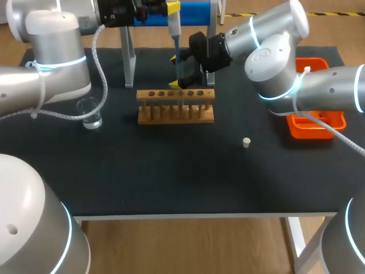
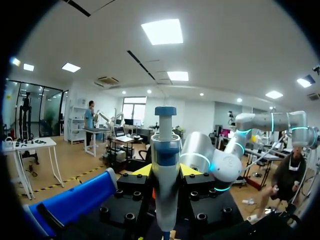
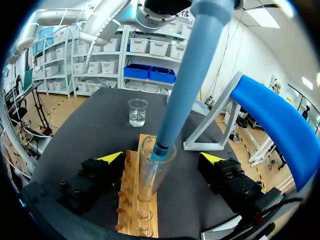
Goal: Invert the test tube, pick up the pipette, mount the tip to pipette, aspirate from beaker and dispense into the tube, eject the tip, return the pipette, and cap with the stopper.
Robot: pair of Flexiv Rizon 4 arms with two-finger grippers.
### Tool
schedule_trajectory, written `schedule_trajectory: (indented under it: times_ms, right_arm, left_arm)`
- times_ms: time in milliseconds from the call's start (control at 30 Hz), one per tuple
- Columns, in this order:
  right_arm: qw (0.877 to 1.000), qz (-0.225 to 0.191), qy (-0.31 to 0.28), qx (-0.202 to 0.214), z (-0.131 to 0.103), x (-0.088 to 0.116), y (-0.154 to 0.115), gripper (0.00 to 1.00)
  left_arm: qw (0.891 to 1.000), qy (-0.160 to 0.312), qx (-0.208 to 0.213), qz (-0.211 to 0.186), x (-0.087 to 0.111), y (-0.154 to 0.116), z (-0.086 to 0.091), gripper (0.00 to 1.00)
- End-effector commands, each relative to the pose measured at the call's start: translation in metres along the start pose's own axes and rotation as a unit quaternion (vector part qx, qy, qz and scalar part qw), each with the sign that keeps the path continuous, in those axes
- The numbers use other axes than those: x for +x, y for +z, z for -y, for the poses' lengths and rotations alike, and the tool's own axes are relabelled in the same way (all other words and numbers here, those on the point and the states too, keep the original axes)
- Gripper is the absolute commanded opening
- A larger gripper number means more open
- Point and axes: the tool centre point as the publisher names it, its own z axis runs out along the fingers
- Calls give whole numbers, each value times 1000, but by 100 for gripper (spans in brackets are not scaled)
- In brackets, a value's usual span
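My left gripper [image 1: 171,10] is at the table's far edge, shut on the blue-and-white pipette [image 2: 165,160], which hangs upright. The pipette's shaft [image 3: 182,85] runs down and its tip sits in the mouth of the clear test tube [image 3: 149,172]. The tube stands upright in the wooden rack [image 1: 175,107]. My right gripper [image 1: 178,72] is open, with one yellow finger on each side of the tube and neither touching it [image 3: 162,162]. The glass beaker [image 1: 90,113], holding clear liquid, stands left of the rack. A small white stopper [image 1: 246,142] lies on the mat to the rack's right.
A blue pipette stand [image 1: 194,10] on white legs [image 1: 130,63] stands behind the rack. An orange tray [image 1: 316,127] sits at the right edge under my right arm. The black mat [image 1: 171,171] in front of the rack is bare.
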Motion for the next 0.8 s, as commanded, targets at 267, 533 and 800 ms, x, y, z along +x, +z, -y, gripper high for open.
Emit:
schedule_trajectory:
  times_ms: [267,533,800]
  right_arm:
    - [1000,-2,0,2,0,-1,-1,100]
    - [1000,-2,0,2,0,-1,-1,100]
    - [1000,-2,0,2,0,-1,-1,100]
  left_arm:
    - [1000,-2,-1,-4,-4,2,-5,0]
    - [1000,1,-4,-3,-1,4,-3,0]
    - [1000,10,-7,-4,2,4,1,0]
